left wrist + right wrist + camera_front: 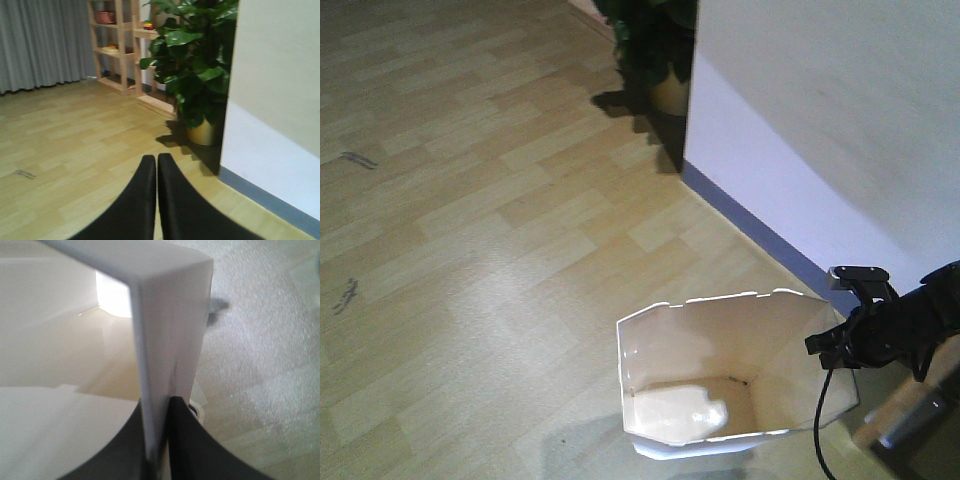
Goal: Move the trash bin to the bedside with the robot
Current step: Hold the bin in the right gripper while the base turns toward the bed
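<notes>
The trash bin [720, 335] sat at the lower right of the front view, on the wooden floor [470, 250] and near the wall [820, 120] with its grey skirting [760, 230]. The right gripper [842, 340] had its rim on the side toward the right edge of the frame. In the right wrist view the fingers [200, 450] were pinched tight on the thin white wall, one inside and one outside. Whether the base touched the floor could not be told. The left gripper [157, 161] was pressed closed on nothing, pointing toward the potted plant [195, 65] at the upper right of its view.

No bed showed in any view, so the carry looked far from finished. A single pinch on a thin rim would likely let the bin swing or slip. The base would therefore do best to drive slowly and turn gently, with the arm's pose fixed and the squeeze firm. The path needed to swing away from the wall and plant. The black cable [820, 420] hanging by the rim was a possible snag.
</notes>
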Robot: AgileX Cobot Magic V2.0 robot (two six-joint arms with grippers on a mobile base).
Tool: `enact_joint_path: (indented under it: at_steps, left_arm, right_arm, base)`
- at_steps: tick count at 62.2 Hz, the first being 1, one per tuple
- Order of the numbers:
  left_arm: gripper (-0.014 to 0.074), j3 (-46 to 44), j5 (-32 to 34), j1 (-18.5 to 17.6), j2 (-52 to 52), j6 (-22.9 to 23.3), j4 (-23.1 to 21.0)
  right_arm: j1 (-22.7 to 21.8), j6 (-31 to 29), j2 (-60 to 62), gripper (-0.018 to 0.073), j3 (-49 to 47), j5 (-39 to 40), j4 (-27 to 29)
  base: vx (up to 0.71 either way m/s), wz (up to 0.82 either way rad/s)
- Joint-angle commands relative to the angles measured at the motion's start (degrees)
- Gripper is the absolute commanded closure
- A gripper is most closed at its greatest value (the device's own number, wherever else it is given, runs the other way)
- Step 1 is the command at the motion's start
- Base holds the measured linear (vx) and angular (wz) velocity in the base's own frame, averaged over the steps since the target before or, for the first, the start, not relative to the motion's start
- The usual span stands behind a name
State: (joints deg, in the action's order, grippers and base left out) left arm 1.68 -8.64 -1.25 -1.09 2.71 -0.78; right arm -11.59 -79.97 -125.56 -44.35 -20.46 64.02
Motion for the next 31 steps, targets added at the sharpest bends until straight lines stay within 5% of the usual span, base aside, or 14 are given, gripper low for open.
enact_joint_path:
  at_steps: [1, 31]
  left_arm:
    - [0.0602, 1.6, 4.5, -0.3, -0.6, 0.5, -0.2]
    - [0.0602, 1.6, 4.5, -0.3, -0.6, 0.5, -0.2]
  right_arm:
    - [-0.1, 0.0, 4.1, 0.0566, -0.7, -7.4, 2.3]
    - [-0.1, 0.0, 4.1, 0.0566, -0.7, -7.4, 2.3]
  base:
    - [0.17, 0.46]
    - [0.21, 0.5]
